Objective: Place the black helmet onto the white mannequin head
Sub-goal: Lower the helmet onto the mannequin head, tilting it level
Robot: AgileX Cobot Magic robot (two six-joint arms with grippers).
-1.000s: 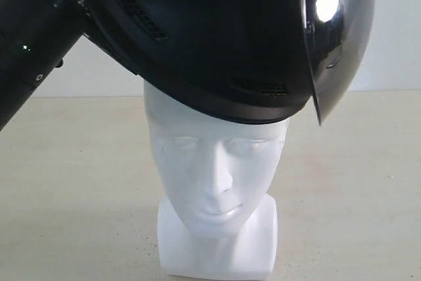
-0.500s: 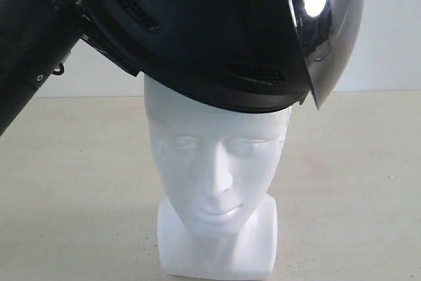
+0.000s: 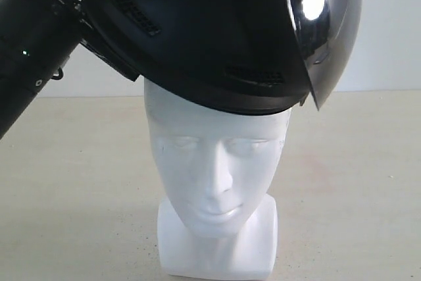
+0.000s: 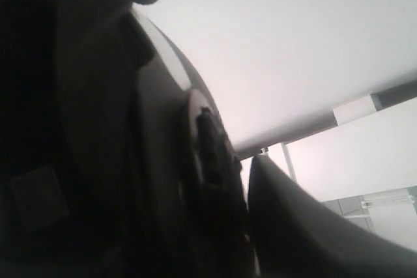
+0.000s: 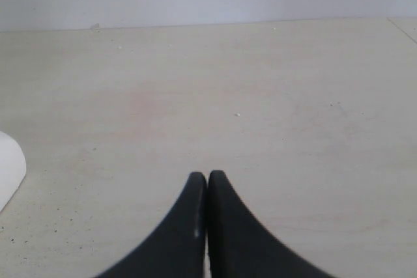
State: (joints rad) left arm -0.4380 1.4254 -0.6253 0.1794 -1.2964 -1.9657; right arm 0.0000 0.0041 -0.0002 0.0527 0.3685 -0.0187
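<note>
The black helmet [image 3: 210, 31] hangs tilted over the crown of the white mannequin head [image 3: 214, 176], its rim crossing the forehead and its tinted visor [image 3: 322, 24] jutting out to the right. The head stands upright on its squarish base, facing the exterior camera. My left arm [image 3: 33, 37] comes in from the upper left, and its gripper is hidden behind the helmet's edge there. In the left wrist view the left gripper [image 4: 244, 180] is shut on the dark helmet [image 4: 98, 128] rim. My right gripper [image 5: 207, 177] hovers over the table, shut on nothing.
The beige tabletop [image 3: 355, 182] spreads around the head, with a pale wall behind it. A white rounded edge [image 5: 10, 167] shows at the side of the right wrist view; I cannot tell what it belongs to.
The helmet has risen slightly and shifted a little left over the head during the last second, mostly in the first half. The head has not moved.
</note>
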